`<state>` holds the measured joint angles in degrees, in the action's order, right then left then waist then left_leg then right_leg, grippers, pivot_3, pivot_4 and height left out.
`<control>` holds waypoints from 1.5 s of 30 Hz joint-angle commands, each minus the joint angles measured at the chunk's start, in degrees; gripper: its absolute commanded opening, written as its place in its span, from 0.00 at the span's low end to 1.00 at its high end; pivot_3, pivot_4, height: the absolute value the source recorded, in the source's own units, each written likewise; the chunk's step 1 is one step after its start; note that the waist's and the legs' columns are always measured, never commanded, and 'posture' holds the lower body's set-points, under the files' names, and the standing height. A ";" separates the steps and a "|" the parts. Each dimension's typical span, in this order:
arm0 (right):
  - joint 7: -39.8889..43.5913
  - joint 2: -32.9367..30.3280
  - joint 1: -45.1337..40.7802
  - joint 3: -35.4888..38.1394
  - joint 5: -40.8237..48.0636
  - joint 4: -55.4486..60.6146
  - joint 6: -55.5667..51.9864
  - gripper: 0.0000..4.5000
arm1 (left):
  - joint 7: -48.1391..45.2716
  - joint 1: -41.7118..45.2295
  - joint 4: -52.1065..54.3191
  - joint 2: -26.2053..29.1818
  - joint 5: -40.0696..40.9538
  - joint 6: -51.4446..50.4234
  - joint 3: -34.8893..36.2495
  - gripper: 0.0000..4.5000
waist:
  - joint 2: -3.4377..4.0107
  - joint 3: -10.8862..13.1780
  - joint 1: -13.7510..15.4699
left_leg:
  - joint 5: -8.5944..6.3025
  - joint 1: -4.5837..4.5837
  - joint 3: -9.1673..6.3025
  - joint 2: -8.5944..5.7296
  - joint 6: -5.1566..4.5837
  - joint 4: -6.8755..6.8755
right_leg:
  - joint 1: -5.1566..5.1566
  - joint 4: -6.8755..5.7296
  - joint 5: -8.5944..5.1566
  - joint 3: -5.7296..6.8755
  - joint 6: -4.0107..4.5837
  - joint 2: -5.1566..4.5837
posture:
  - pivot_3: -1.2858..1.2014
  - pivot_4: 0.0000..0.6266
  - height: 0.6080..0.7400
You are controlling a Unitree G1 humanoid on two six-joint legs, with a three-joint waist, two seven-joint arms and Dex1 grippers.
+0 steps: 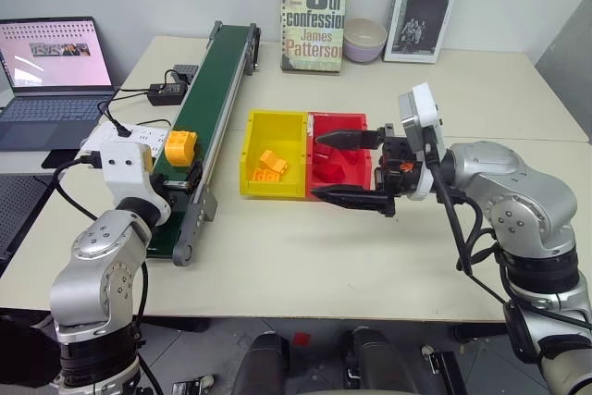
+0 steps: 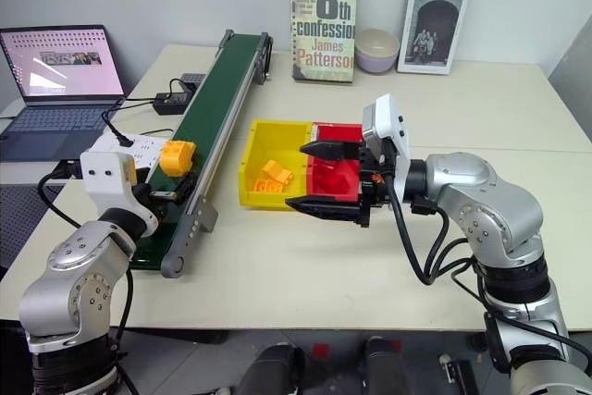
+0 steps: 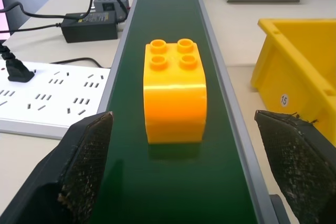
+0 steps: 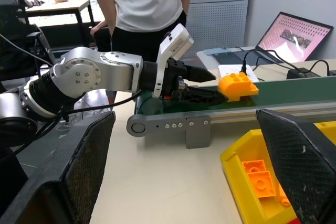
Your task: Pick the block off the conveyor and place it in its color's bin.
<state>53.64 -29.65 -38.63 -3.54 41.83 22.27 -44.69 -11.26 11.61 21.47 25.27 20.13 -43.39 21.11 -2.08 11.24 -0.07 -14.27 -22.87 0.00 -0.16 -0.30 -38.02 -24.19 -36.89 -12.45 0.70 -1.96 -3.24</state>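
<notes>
- The right wrist view shows a person (image 4: 147,3) standing behind the conveyor (image 1: 205,108); the head views do not.
- The block (image 3: 174,90), yellow-orange with four studs, sits upright on the conveyor.
- The left gripper (image 3: 184,171) is spread wide, flanking the block without touching it.
- The right gripper (image 1: 335,166), spread and empty, hovers beside the yellow bin (image 1: 268,136), over the red bin (image 1: 356,123).

A laptop (image 1: 51,80) stands open on a separate lower surface beside the left edge of the table (image 1: 277,256), its screen lit. Near that same edge lie a white power strip (image 1: 139,136) and a black power adapter (image 1: 168,92) with cables. At the far edge, two books stand upright: "8th Confession" (image 1: 314,16) and "Graphic Design" (image 1: 424,8). A pale bowl (image 1: 364,40) sits between them. The red bin (image 1: 340,166) holds red bricks (image 1: 331,173). A person (image 4: 149,3) in a white shirt stands beyond the table.
</notes>
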 commanded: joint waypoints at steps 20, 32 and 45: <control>0.67 2.43 -1.16 -1.10 -0.63 -1.76 3.61 1.00 | 1.45 -4.41 10.80 2.10 3.83 -10.05 6.03 0.34 | 0.00 0.00 -0.02 | 0.00 0.00 -0.02 0.05 0.00 0.01 | -0.01 0.00 -0.01 0.01 0.02 -0.01 | 0.52 0.24 1.00; -17.25 1.02 -0.31 -0.56 -16.35 0.45 4.91 1.00 | -14.07 23.06 -9.53 9.10 2.52 -2.43 -12.27 0.34 | -0.02 -0.01 1.28 | 0.01 -0.02 0.09 -0.16 0.01 -0.04 | 0.02 0.02 -0.03 0.16 0.04 0.10 | 0.52 0.24 1.00; -28.49 3.42 6.91 -1.09 -17.48 12.15 -5.98 1.00 | -29.02 36.94 -41.86 3.39 -8.20 18.55 -27.65 0.42 | 0.00 0.01 -0.24 | -0.03 -0.22 0.18 -0.13 -0.03 0.13 | -0.28 0.02 -0.04 0.08 0.02 0.11 | 0.52 0.24 1.00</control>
<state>26.70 -26.65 -31.89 -6.46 23.83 31.55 -49.64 -38.34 46.36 -19.53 28.59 12.53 -27.65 -7.19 -2.08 11.24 -0.31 -14.30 -23.09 0.18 -0.29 -0.34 -37.90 -24.46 -36.87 -12.49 0.78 -1.94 -3.13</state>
